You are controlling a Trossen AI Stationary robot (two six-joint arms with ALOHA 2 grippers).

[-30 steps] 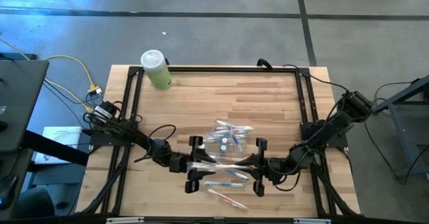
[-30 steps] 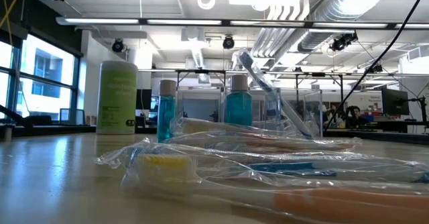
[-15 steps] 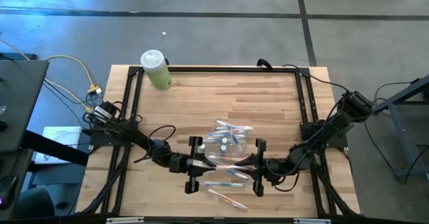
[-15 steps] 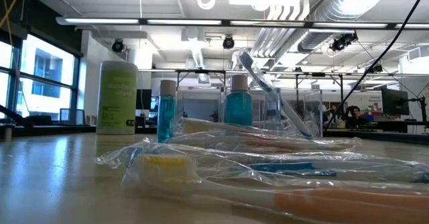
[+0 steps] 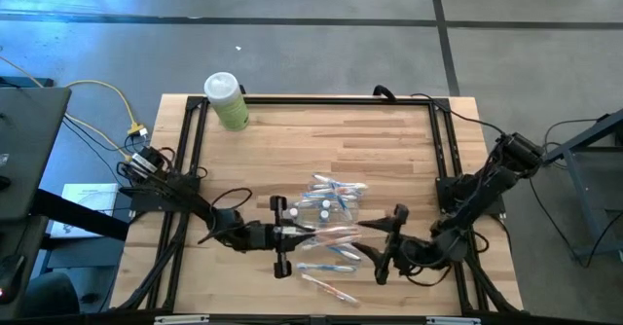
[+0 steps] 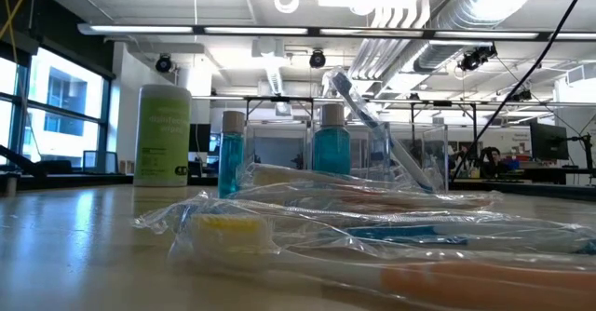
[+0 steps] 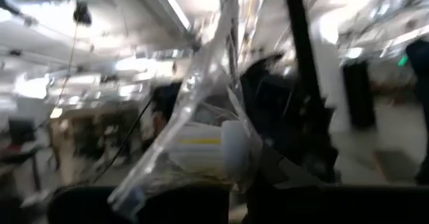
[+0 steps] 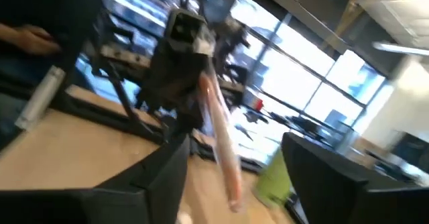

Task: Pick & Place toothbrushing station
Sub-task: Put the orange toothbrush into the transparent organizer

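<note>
My left gripper [image 5: 297,232] is shut on a toothbrush in a clear wrapper [image 5: 329,233], held above the table's near middle. The right wrist view shows this toothbrush [image 8: 220,133] with an orange handle sticking out from the left gripper. My right gripper [image 5: 373,235] stands open just right of the toothbrush's free end, touching nothing. More of the toothbrushing station lies on the wood. A clear box with small white-capped bottles [image 5: 329,198] is behind the grippers, and two wrapped toothbrushes [image 5: 326,265] lie nearer the front edge. The low view shows those pieces and no gripper. My left gripper pinches the wrapped toothbrush between its two fingers at its head end, where the white and yellow head [image 7: 201,150] shows in the wrapper just past the fingers. The fingers come from the table's left, along the brush. The brush is lifted clear, its handle end [image 8: 231,184] free.
A pale green white-capped bottle [image 5: 226,101] stands at the far left corner. A black frame [image 5: 438,150] runs round the tabletop. Bare wood lies across the far half. In the low view two blue-filled bottles [image 6: 331,148] stand behind the wrapped brushes.
My right gripper has opened and let go of the wrapped toothbrush. It has drawn back a little toward the table's right edge and has turned. The toothbrush stays lifted in my left gripper, which has turned a little where it is.
</note>
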